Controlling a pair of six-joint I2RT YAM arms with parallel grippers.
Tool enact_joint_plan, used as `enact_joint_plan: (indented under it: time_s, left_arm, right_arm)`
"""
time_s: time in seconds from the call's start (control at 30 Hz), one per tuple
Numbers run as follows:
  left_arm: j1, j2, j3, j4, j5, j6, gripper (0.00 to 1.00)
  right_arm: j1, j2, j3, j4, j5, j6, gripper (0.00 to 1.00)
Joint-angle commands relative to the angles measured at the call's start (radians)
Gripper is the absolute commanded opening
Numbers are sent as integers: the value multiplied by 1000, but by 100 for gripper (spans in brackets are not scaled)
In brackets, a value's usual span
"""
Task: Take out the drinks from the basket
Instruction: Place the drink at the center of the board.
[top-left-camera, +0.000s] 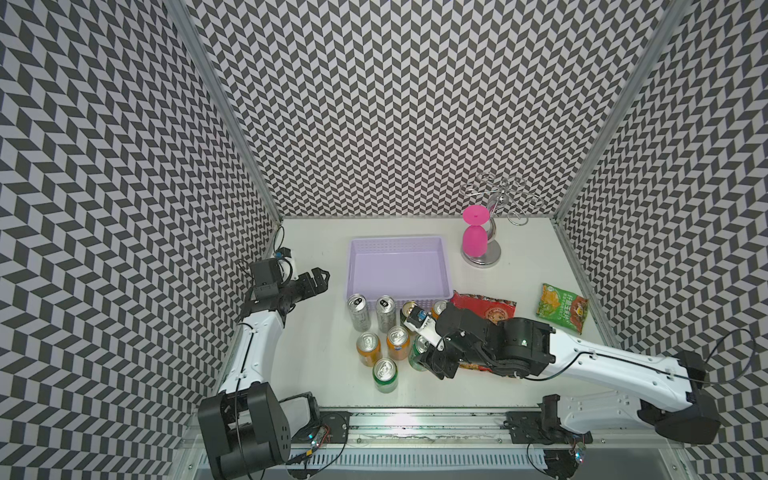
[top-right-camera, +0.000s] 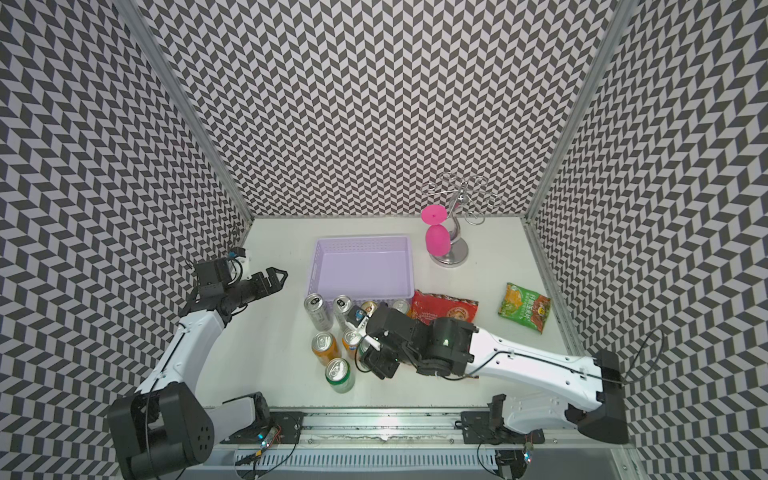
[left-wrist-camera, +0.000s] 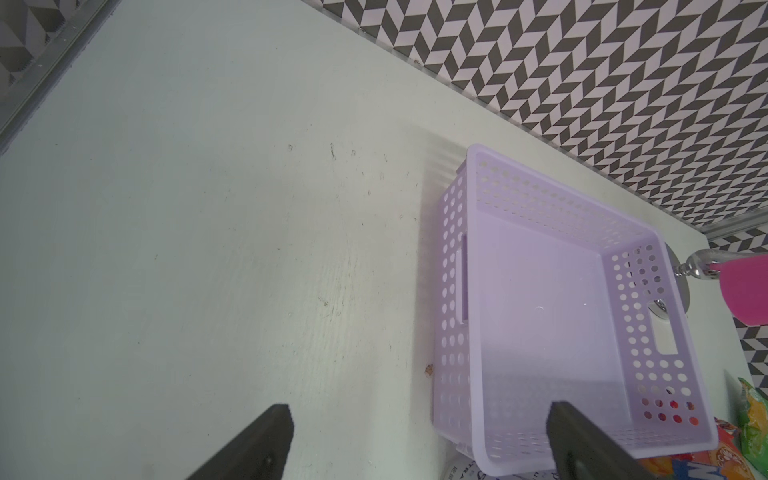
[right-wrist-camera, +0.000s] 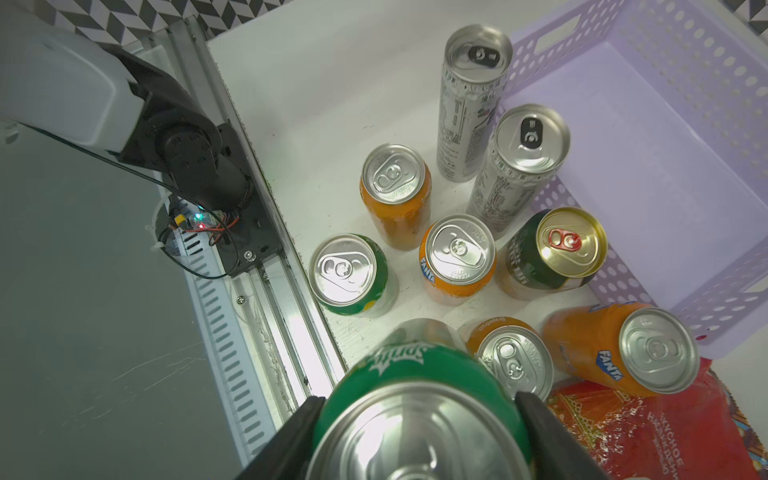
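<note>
1. In both top views the basket (top-left-camera: 395, 243) is empty. The drinks (top-left-camera: 398, 340) stand in a group on the bench (top-left-camera: 316, 374) just before it.
2. In the left wrist view the left hand (left-wrist-camera: 419, 409) is open and holds nothing. It waits beside the basket, I think to keep out of the way.
3. In the right wrist view the right hand (right-wrist-camera: 422, 415) grips a green can (right-wrist-camera: 419, 374) beside the group, probably to set it down.

Looks like a robotics lab cell from my end: chevron-patterned walls (top-left-camera: 395, 104), aluminium framing (top-left-camera: 251, 162), plain white desk (top-left-camera: 316, 374), robot arms (top-left-camera: 602, 365) mounted along a rail (top-left-camera: 415, 424).
</note>
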Motion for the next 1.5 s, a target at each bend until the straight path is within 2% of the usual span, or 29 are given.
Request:
enact_joint_plan:
  time_s: [0.0, 0.23, 0.43, 0.67, 1.03, 1.47]
  left_arm:
    - [8, -2, -12, 25, 16, 12, 99]
    - [12, -3, -12, 27, 19, 12, 99]
    - [12, -2, -14, 27, 18, 13, 99]
    - [13, -1, -13, 26, 18, 13, 99]
    - [14, 1, -13, 27, 20, 14, 99]
    - [14, 2, -13, 28, 22, 11, 99]
  right_arm:
    - [18, -60, -54, 236, 0, 48, 58]
    - [39, -38, -152, 325, -5, 49, 58]
    - [41, 46, -143, 296, 15, 25, 58]
    - [43, 84, -187, 389, 0, 7, 58]
    - [42, 142, -226, 429, 14, -7, 59]
    - [42, 163, -270, 465, 13, -4, 65]
